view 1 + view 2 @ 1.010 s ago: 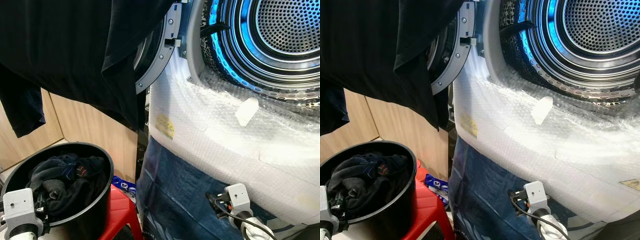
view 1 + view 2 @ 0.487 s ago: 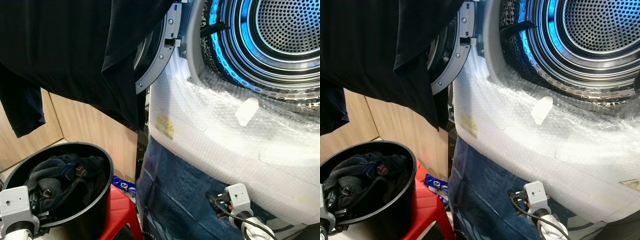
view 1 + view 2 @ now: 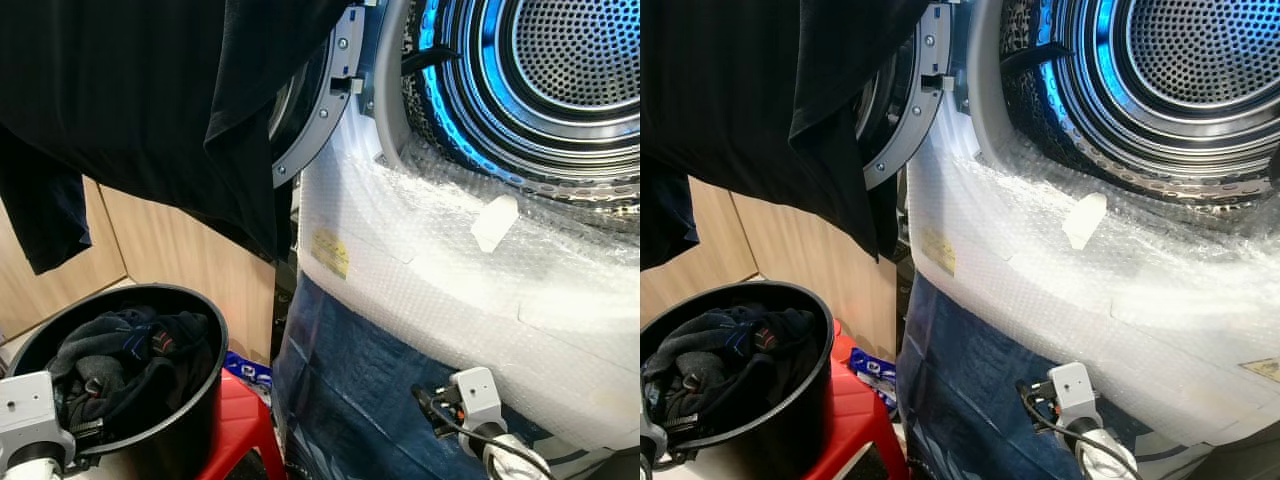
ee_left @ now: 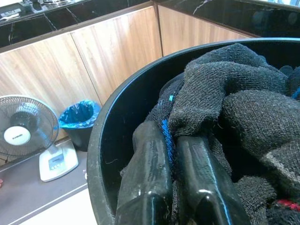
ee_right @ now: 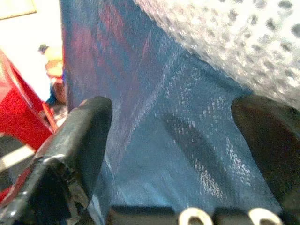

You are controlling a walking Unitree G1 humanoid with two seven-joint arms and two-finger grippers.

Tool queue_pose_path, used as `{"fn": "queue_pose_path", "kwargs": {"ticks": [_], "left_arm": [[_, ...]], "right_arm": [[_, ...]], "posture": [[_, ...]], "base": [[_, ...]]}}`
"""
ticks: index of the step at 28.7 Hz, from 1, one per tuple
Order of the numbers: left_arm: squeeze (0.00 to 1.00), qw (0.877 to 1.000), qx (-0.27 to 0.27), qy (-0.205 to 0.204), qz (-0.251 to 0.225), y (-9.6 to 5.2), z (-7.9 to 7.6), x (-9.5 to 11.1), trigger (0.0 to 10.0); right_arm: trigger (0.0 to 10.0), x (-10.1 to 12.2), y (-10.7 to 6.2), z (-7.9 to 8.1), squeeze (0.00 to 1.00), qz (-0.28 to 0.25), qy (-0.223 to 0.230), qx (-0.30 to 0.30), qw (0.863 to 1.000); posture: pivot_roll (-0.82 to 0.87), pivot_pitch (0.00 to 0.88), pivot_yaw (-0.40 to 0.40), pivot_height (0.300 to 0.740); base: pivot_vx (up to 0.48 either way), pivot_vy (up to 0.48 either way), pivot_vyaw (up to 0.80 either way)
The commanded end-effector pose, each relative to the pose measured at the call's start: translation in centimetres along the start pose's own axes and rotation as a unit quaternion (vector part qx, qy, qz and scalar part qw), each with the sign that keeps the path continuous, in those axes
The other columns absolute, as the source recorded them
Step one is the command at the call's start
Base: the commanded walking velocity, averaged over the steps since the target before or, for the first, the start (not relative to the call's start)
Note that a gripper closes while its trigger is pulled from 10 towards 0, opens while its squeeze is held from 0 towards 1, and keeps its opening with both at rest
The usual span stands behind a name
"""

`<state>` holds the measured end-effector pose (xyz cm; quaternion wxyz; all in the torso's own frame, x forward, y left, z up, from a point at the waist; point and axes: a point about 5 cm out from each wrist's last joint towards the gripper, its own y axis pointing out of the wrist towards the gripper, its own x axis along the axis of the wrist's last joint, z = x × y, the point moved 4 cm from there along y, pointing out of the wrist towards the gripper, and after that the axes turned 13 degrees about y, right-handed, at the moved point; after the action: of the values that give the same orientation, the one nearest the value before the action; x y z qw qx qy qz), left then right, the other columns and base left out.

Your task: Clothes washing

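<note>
At the near left of the scene, the left gripper (image 4: 173, 154) is sunk into the round black plastic bucket (image 3: 190, 400), its two black fingers pinched together on a fold of the dark knitted clothes (image 4: 234, 98) heaped inside; the bucket stands on a red plastic stool (image 3: 235, 430). To the right and farther off, the washing machine's perforated steel drum (image 3: 560, 70) gapes open, blue-lit, its white front swathed in bubble wrap (image 3: 450, 260) with blue sheeting (image 5: 154, 117) hanging below. The right gripper (image 5: 173, 154) hangs low against that sheeting, fingers spread wide with nothing between them. A black garment (image 3: 140, 110) is draped over the open door at upper left. The step appears to be lifting a piece of laundry out for loading. To do it well, keep the pinch firm and rise straight up until the cloth clears the rim, since tangled pieces may drag along; then carry it right, passing under the draped garment, and release deep inside the drum.
</note>
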<state>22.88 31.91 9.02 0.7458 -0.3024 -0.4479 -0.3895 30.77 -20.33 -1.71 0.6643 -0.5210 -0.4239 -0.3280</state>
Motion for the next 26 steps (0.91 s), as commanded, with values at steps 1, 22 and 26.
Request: {"fn": "queue_pose_path", "kwargs": {"ticks": [1,22,26], "left_arm": [[0.0,1.0,0.001,-0.004,-0.026,-0.3,0.1,1.1,0.0],[0.0,0.97,-0.029,0.044,-0.238,-4.0,-0.9,11.2,10.0],[0.0,0.96,-0.052,0.052,-0.272,-4.5,-1.9,13.0,10.0]], "right_arm": [[10.0,0.0,-0.2,-0.1,0.0,0.014,-0.021,0.025,0.999],[10.0,-3.5,-2.1,3.2,0.0,0.138,-0.122,0.23,0.956],[10.0,-3.5,-2.2,3.4,0.0,0.141,-0.118,0.235,0.954]], "posture": [[0.17,0.0,-0.108,0.74],[0.19,0.0,-0.108,0.74],[0.19,0.0,-0.105,0.74]], "base": [[0.0,0.0,0.0],[0.0,0.0,0.0],[0.0,0.0,0.0]]}}
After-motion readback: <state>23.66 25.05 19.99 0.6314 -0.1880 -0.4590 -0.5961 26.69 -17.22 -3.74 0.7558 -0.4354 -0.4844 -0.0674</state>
